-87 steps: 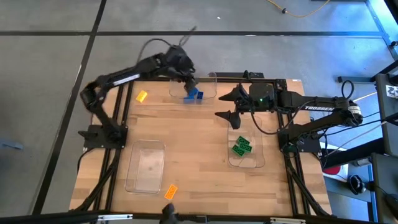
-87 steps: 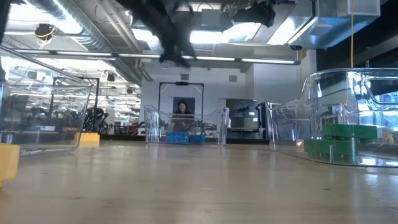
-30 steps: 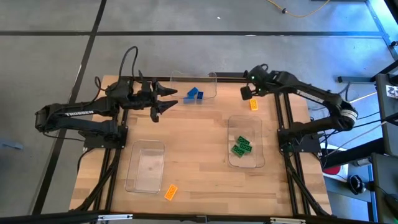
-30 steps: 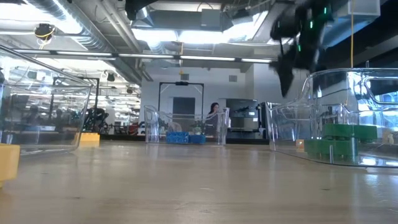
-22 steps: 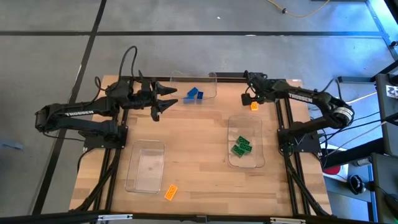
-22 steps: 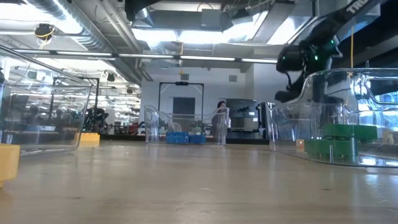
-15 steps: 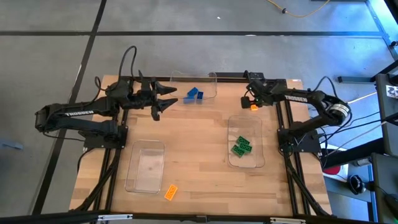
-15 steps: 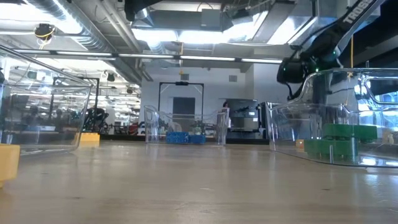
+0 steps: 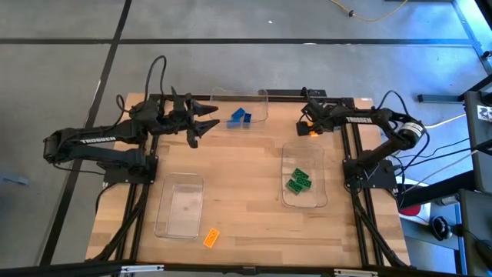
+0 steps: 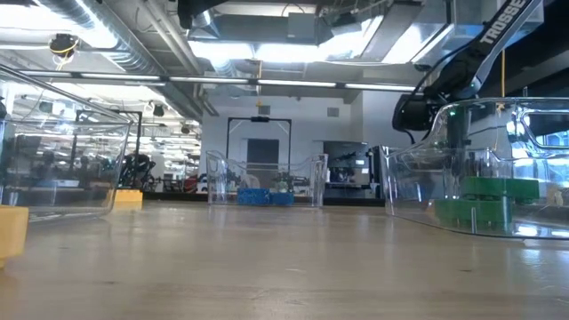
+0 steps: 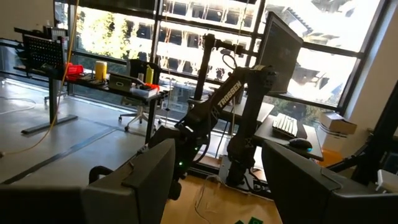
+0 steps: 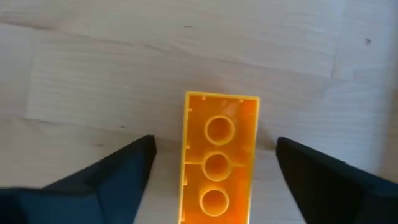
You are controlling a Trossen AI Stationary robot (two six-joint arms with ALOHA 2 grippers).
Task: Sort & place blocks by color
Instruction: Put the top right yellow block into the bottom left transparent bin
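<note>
An orange-yellow block (image 12: 216, 158) lies hollow underside up on the table at the far right (image 9: 314, 131). My right gripper (image 12: 215, 142) is open, low over it, pointing down, with one finger on each side of it and a gap at both. My left gripper (image 9: 204, 123) is open and empty above the table's far left; it also shows in the left wrist view (image 11: 214, 168). Two blue blocks (image 9: 240, 117) lie in the far clear tray. Green blocks (image 9: 298, 181) lie in the right tray. Another orange-yellow block (image 9: 210, 237) lies near the near edge.
An empty clear tray (image 9: 181, 204) stands at the near left. The green blocks' tray wall (image 10: 462, 160) stands close in front of my right gripper in the low view. Another orange-yellow block (image 10: 127, 199) lies on the far left of the table.
My right gripper has come down over the orange-yellow block at the far right, staying open, until its fingers stand on either side of it. The block has stayed where it was.
</note>
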